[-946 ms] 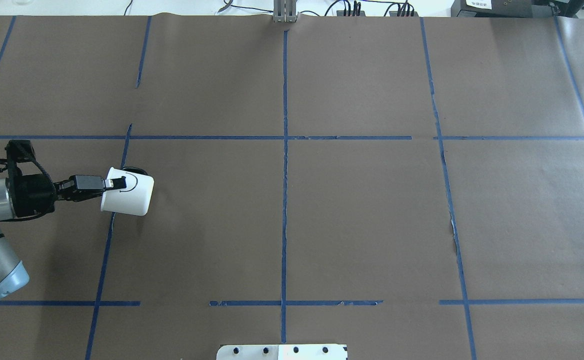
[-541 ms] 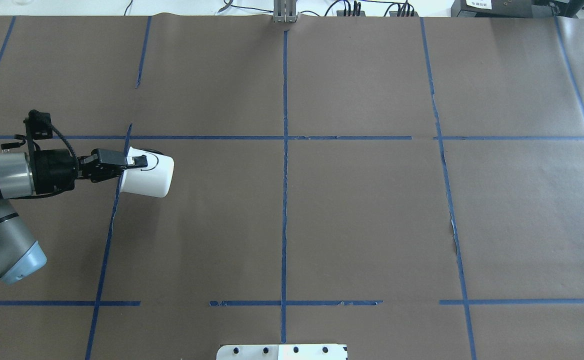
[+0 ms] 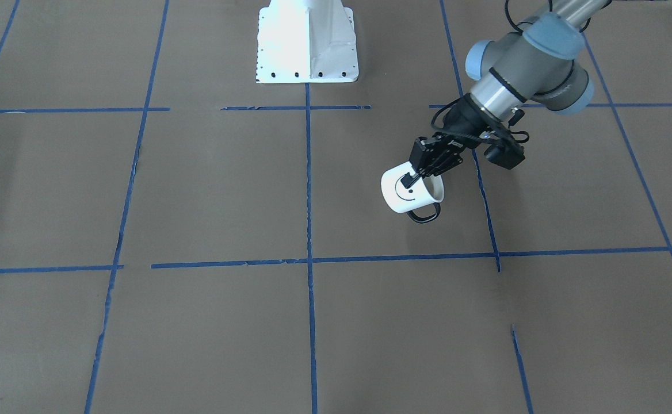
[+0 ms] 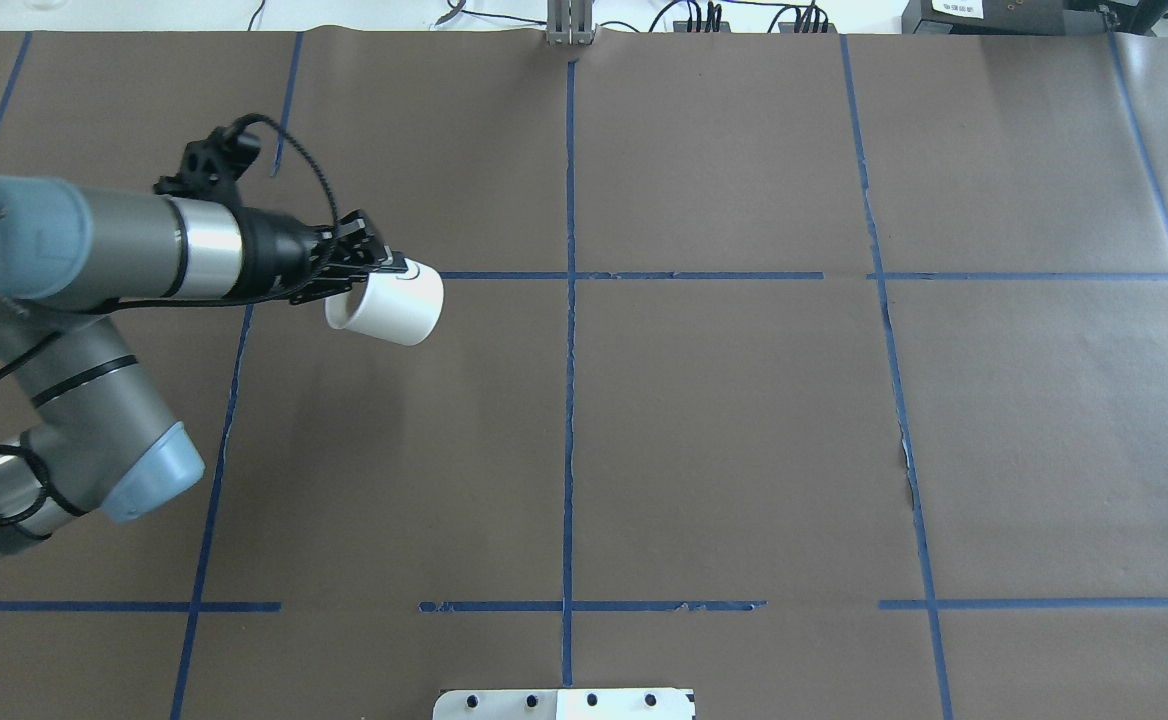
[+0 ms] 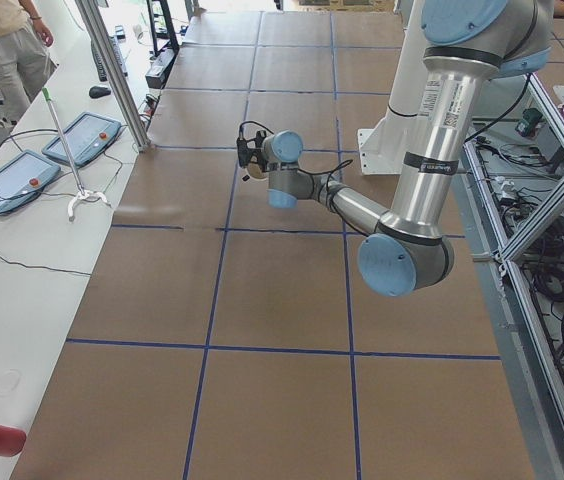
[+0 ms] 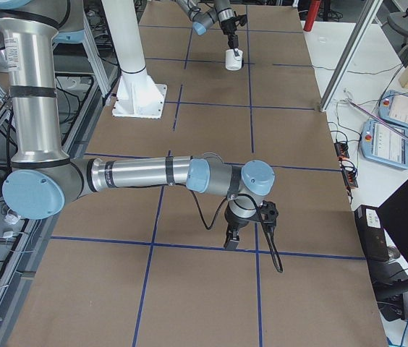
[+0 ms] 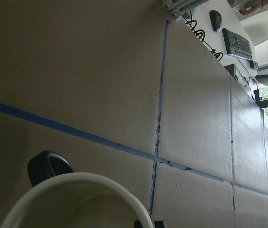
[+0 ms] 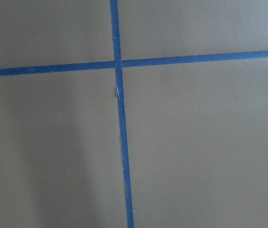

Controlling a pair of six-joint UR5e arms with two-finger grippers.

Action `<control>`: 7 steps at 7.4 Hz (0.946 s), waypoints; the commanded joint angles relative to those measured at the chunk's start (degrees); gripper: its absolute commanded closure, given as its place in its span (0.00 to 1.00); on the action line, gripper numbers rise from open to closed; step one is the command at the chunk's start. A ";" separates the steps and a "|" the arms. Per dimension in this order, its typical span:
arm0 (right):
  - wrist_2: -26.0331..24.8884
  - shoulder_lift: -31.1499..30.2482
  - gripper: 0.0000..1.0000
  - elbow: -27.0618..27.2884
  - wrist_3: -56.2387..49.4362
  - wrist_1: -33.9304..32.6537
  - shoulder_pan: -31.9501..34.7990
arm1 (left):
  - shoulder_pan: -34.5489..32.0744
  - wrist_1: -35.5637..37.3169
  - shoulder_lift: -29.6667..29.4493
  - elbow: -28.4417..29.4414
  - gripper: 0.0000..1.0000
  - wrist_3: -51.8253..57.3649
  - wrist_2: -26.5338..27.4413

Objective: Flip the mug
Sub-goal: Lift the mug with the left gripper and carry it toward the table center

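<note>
You see the left claw (image 3: 413, 176) pinching the mug (image 3: 411, 192) by its rim, one finger pressed on the outer wall over the smiley face. The mug is tipped on its side, mouth toward the arm, with its black handle (image 3: 424, 214) pointing away from the white base plate (image 3: 307, 43). It hangs out in front of that plate, toward the robot's left. It is held clear of the bench (image 3: 198, 184). Brown paper crossed by blue tape lines (image 3: 308, 172) stretches wide from the plate, and the bench edges lie well apart from the mug. The right claw (image 6: 231, 241) points down high over the paper on the plate's other side. You cannot tell whether it is spread or pressed together.
</note>
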 commanded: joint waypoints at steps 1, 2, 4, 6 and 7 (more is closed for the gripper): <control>0.00 0.00 0.00 0.00 0.00 0.00 0.00 | 2.69 26.42 -13.10 0.97 1.00 2.67 5.85; 0.00 0.00 0.00 0.00 0.00 0.00 0.00 | 5.49 34.72 -18.47 3.07 1.00 5.04 8.33; 0.00 0.00 0.00 0.00 0.00 0.00 0.00 | 9.98 41.70 -27.70 13.75 1.00 7.07 12.04; 0.00 0.00 0.00 0.00 0.00 0.00 0.00 | 15.08 42.27 -30.04 16.44 1.00 8.23 14.24; 0.00 0.00 0.00 0.00 0.00 0.00 0.00 | 15.54 42.27 -30.12 18.45 1.00 8.23 15.03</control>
